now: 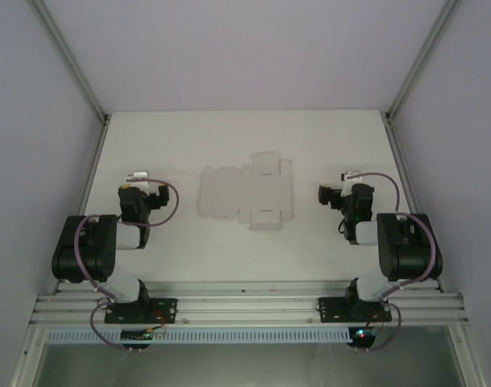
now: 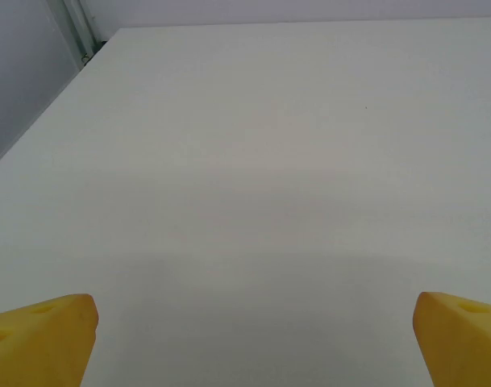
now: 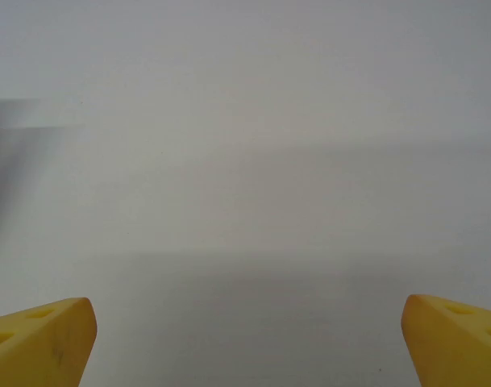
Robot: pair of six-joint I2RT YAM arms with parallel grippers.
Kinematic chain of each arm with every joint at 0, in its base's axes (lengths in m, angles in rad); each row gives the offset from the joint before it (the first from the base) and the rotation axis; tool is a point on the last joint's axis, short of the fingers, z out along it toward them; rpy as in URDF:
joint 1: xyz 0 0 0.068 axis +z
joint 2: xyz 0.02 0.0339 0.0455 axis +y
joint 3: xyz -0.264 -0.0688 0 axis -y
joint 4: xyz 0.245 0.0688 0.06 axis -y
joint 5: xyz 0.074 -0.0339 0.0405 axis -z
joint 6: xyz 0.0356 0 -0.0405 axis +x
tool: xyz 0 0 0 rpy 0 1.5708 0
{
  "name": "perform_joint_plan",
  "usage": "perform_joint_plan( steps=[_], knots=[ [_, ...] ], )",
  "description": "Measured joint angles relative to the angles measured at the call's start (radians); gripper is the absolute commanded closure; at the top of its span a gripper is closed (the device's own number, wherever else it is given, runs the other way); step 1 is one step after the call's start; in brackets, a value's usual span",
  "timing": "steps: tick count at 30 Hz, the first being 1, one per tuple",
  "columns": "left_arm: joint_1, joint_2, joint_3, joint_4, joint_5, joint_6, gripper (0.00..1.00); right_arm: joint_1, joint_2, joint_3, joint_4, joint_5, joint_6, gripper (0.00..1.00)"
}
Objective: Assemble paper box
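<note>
Both stood wide and empty: the left hand (image 2: 253, 314) and right hand (image 3: 247, 314) flanked the box (image 1: 247, 193), a flat sheet on the bench (image 1: 309, 137). No fold seemed begun; next, one needed to pin it while the other raised a flap.

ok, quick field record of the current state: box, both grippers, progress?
paper box: flat die-cut sheet, unfolded, lying mid-table between the two arms
left gripper: open, holding nothing, over bare table to the left of the paper box
right gripper: open, holding nothing, over bare table to the right of the paper box
contact: neither gripper touches the paper box
table: white, flat
progress: no fold made yet
</note>
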Motion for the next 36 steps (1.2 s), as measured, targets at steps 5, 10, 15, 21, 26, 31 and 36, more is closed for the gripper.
perform_joint_plan(
  steps=[5, 10, 15, 21, 26, 31, 36],
  knots=[
    [0.0, 0.0, 0.0, 0.0, 0.0, 0.0, 0.01, 0.0, 0.0, 0.0, 0.0, 0.0, 0.0, 0.01],
    [0.0, 0.0, 0.0, 0.0, 0.0, 0.0, 0.01, 0.0, 0.0, 0.0, 0.0, 0.0, 0.0, 0.01],
    [0.0, 0.0, 0.0, 0.0, 0.0, 0.0, 0.01, 0.0, 0.0, 0.0, 0.0, 0.0, 0.0, 0.01],
    [0.0, 0.0, 0.0, 0.0, 0.001, 0.0, 0.01, 0.0, 0.0, 0.0, 0.0, 0.0, 0.0, 0.01],
    [0.004, 0.0, 0.0, 0.0, 0.01, 0.0, 0.01, 0.0, 0.0, 0.0, 0.0, 0.0, 0.0, 0.01],
    [0.01, 0.0, 0.0, -0.005, 0.02, 0.0, 0.0, 0.0, 0.0, 0.0, 0.0, 0.0, 0.0, 0.01],
    [0.013, 0.0, 0.001, -0.015, 0.027, 0.0, 0.01, 0.0, 0.0, 0.0, 0.0, -0.001, 0.0, 0.01]
  ],
)
